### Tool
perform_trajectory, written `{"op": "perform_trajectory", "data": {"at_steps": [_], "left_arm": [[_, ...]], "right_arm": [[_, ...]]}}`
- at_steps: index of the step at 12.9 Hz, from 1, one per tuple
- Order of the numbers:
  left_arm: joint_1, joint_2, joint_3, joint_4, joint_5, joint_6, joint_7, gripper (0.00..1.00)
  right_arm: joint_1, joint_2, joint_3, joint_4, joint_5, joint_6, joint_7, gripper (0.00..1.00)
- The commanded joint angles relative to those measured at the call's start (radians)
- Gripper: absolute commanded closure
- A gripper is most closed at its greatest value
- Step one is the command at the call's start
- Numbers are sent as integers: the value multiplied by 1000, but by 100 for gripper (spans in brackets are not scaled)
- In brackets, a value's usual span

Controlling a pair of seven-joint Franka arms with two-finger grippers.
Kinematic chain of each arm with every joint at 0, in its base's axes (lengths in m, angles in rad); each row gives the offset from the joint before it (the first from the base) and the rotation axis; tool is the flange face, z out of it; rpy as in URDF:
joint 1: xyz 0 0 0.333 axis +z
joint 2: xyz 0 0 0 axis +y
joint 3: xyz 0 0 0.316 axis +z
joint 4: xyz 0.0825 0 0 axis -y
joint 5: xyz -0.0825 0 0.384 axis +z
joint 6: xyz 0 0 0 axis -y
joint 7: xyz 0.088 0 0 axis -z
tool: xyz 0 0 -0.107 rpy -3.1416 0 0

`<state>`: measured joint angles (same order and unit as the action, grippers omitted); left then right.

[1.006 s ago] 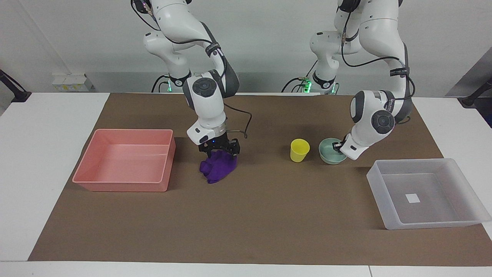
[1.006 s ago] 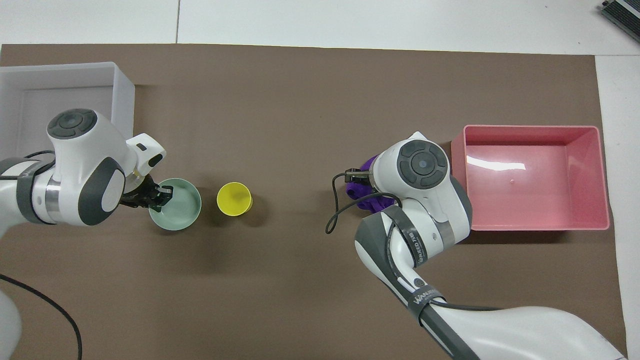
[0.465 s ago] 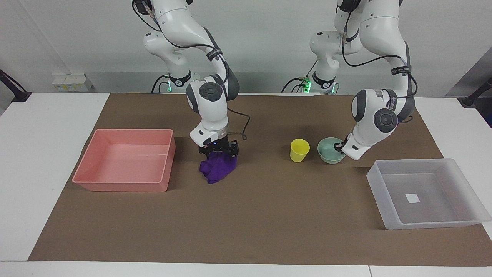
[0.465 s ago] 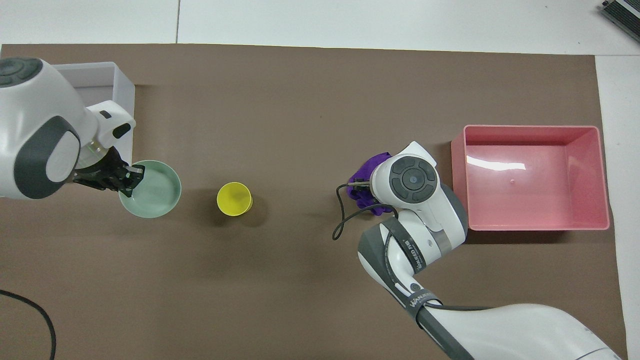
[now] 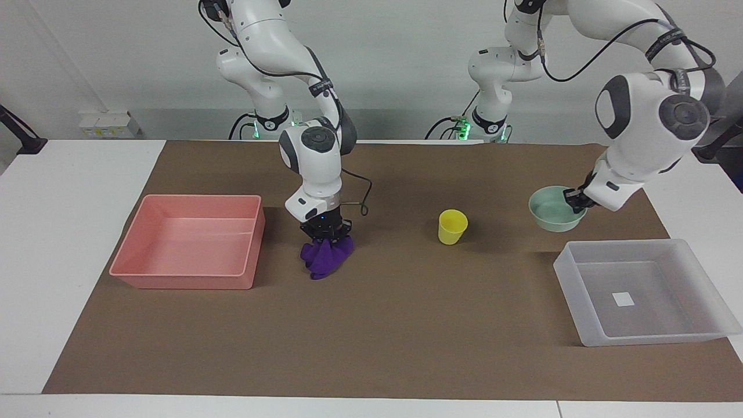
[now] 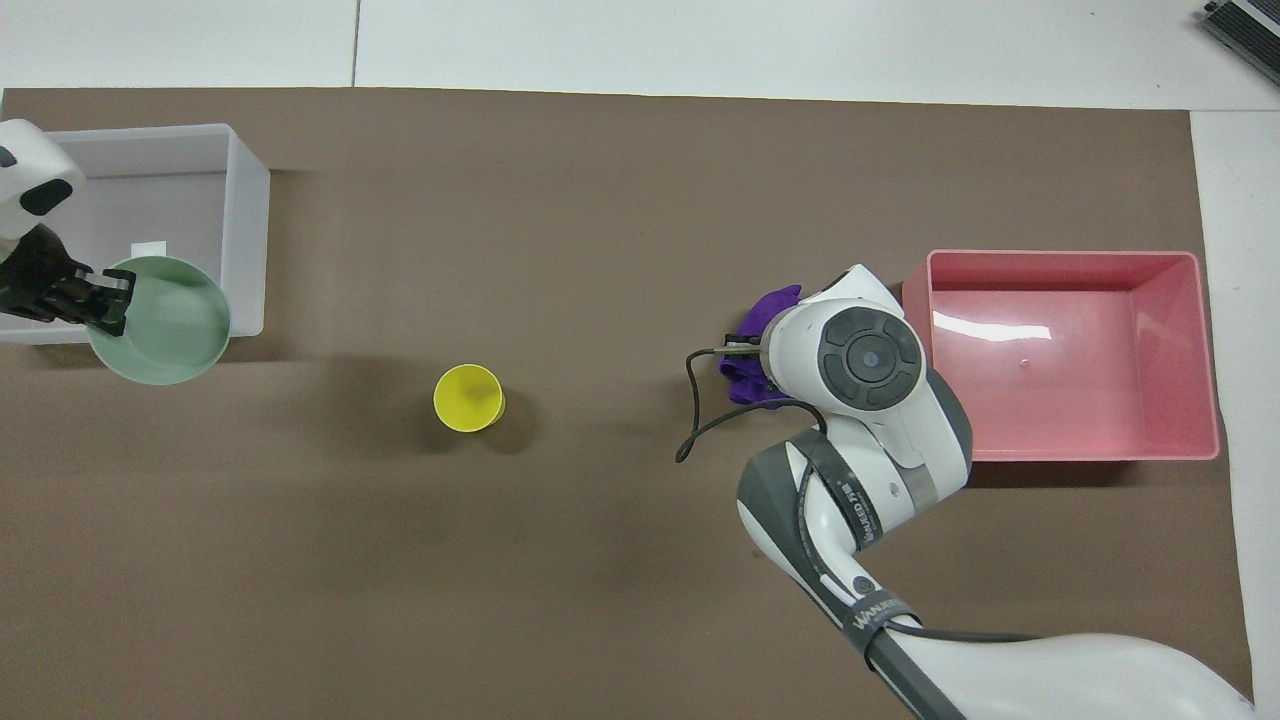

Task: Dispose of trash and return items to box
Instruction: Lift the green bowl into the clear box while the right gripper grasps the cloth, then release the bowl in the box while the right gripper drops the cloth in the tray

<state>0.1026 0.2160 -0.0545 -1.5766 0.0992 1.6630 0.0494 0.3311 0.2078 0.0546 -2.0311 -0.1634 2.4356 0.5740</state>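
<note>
The purple cloth wad (image 5: 325,259) hangs bunched, pinched at its top, beside the pink bin. The yellow cup (image 5: 452,226) stands upright on the brown mat. The mint-green bowl (image 5: 551,209) is lifted by its rim, over the translucent box's (image 5: 586,325) edge.

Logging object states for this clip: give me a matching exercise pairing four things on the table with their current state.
1. deep-purple soft cloth wad
2. pale mint-green round bowl
3. small bright yellow plastic cup
4. translucent whitish rectangular plastic bin

a. standing alone on the mat
b. gripped by the right hand
c. holds only a white sticker
d. held at its rim by the left hand

Pairs: 1-b, 2-d, 3-a, 4-c
</note>
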Motion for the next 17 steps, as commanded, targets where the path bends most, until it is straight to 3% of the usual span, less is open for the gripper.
{"op": "perform_trajectory", "data": {"at_steps": [1,5,8,12,17], "left_arm": [[50,66,-7,33,16,99,46,100],[170,129,-7,35,14,274,136,100],[180,201,-7,32,7,346,141,100],[178,284,-10,11,-28,446,142,100],[164,306,-8,9,-66,451,141,100]], "right_arm": [[-47,-99,8,-20,-13,-33,18,100],[-144,-257,7,-20,-11,-159,-15,100],[-240,-306,7,-20,-11,-229,-85,100],[-372,-332,5,-26,-7,-329,-183,100],[-500,-277,4,-80,97,-302,-293,100]]}}
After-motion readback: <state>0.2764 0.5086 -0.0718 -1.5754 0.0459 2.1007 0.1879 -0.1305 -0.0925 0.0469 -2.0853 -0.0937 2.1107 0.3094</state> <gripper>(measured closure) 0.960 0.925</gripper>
